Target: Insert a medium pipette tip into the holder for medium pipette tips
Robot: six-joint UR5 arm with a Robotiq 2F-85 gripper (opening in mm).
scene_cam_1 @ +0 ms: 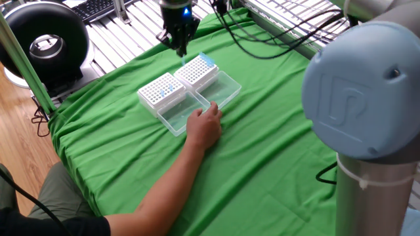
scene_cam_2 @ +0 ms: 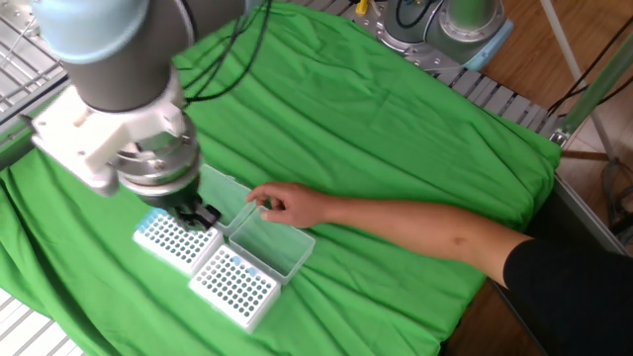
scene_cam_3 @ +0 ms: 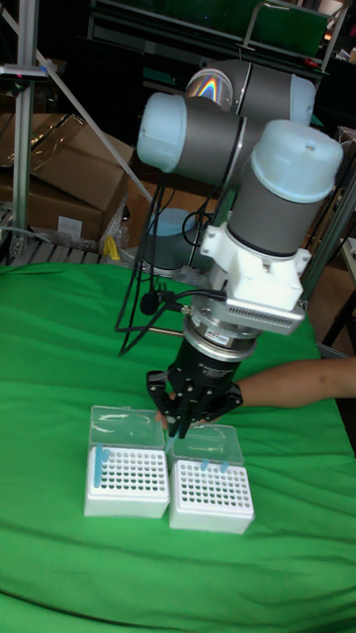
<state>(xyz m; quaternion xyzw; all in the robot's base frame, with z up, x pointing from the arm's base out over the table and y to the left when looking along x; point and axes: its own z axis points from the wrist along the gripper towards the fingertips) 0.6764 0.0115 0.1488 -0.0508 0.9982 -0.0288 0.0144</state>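
Your hand (scene_cam_1: 180, 47) hangs above back edge of holder for medium pipette tips (scene_cam_1: 197, 72), fingers pressed together; tip between them too small to confirm. Holder sits on green-draped tabletop (scene_cam_1: 275, 137) just beside second rack (scene_cam_1: 162, 92), both clear lids open. Person's palm (scene_cam_1: 203, 126) rests at lids.

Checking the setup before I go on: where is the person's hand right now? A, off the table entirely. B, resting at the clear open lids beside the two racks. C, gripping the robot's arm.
B: the person's hand rests on the green cloth at the clear lids.
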